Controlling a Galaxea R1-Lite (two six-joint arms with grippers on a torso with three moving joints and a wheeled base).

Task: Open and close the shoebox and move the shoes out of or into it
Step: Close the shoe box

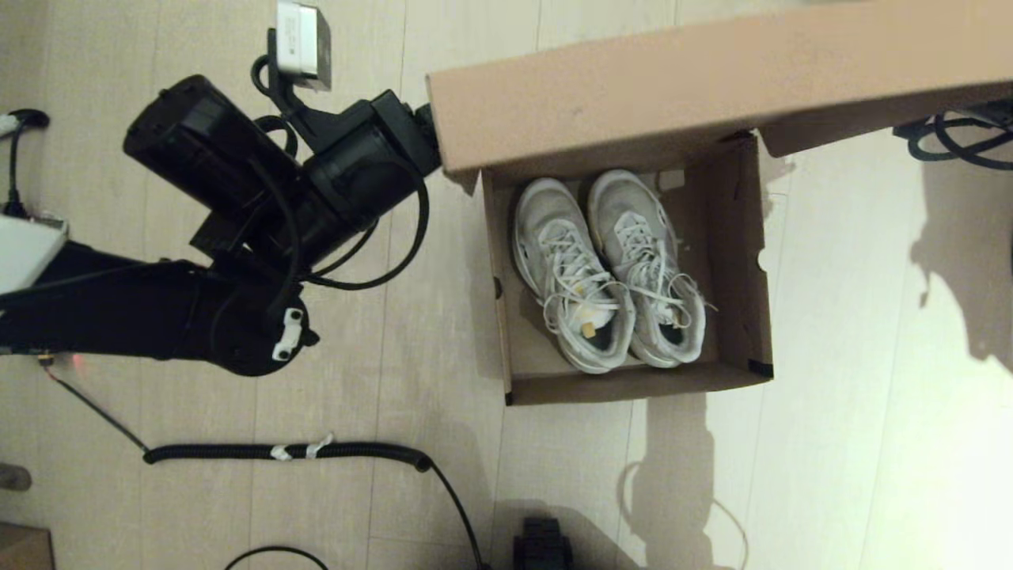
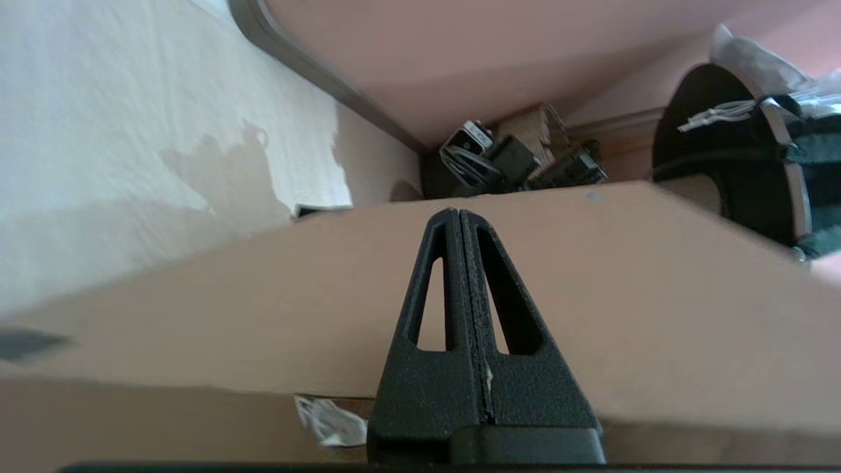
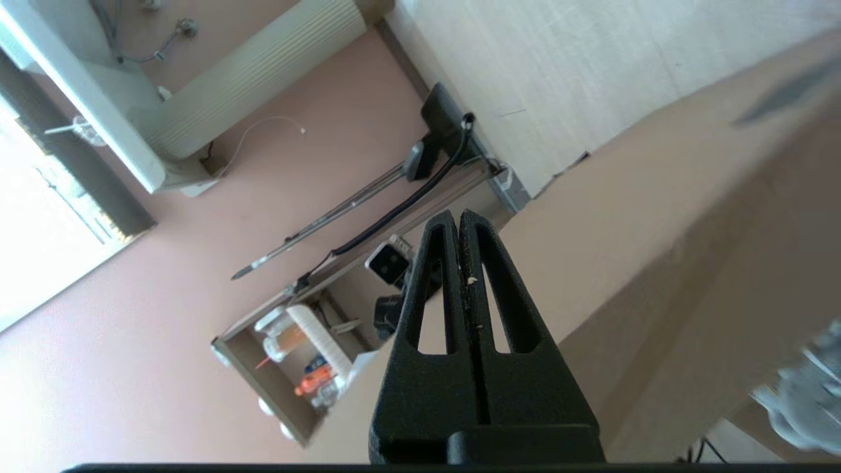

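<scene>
The brown shoebox point(image 1: 736, 261) stands open on the floor, its flap lid point(image 1: 673, 87) raised and tilted over the far side. Both white sneakers point(image 1: 570, 277) lie side by side inside, toes toward the lid. My left gripper point(image 1: 423, 138) reaches the lid's left end; in the left wrist view the left gripper point(image 2: 458, 213) is closed on the lid's cardboard point(image 2: 657, 295). My right gripper point(image 3: 458, 215) is closed on the lid point(image 3: 624, 217), with a shoe point(image 3: 808, 394) at the edge. The head view does not show the right gripper.
A coiled black cable point(image 1: 285, 451) lies on the wooden floor in front of the left arm. Black cables point(image 1: 950, 138) sit past the lid's right end. A small brown box corner point(image 1: 24, 546) and a black object point(image 1: 542, 546) sit at the near edge.
</scene>
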